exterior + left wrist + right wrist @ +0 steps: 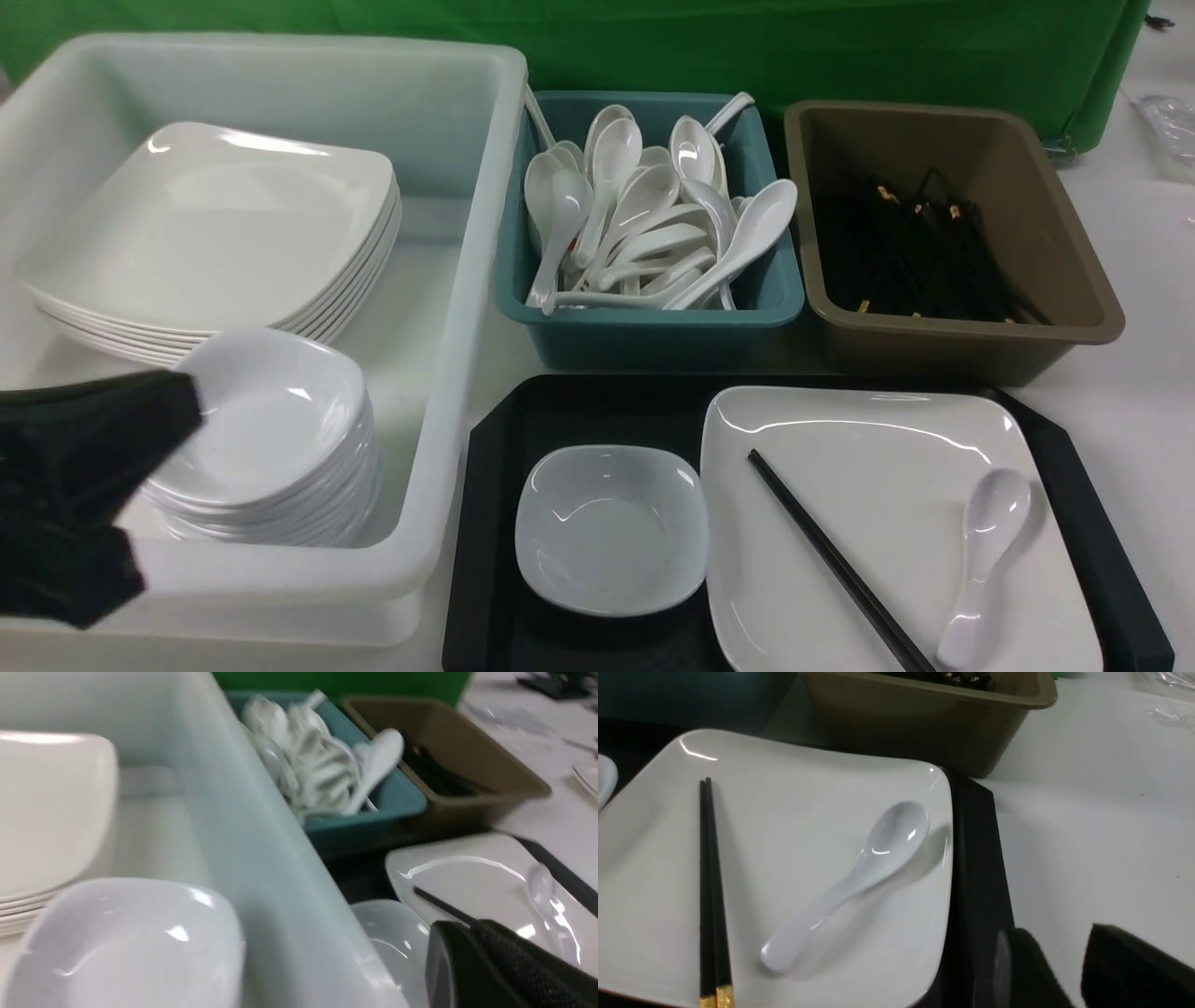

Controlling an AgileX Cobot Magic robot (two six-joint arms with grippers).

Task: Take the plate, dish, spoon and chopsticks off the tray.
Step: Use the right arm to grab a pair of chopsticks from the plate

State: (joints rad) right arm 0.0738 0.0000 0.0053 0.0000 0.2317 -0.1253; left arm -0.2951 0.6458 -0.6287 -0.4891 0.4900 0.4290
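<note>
The black tray (485, 523) sits at the front right. On it are the small white dish (611, 527) on the left and the large white plate (887, 504) on the right. The black chopsticks (840, 565) and the white spoon (985, 560) lie on the plate. My left gripper (182, 397) is shut and empty, above the stacked dishes in the white tub; its fingers (467, 926) show in the left wrist view. My right gripper (1057, 952) is open and empty, over the table just beyond the tray's right rim (976, 868), next to the spoon (868, 868) and chopsticks (710, 882).
A white tub (448, 327) on the left holds a stack of plates (215, 233) and a stack of dishes (271, 439). A teal bin (653, 331) holds several spoons. A brown bin (934, 350) holds chopsticks. Green cloth hangs behind.
</note>
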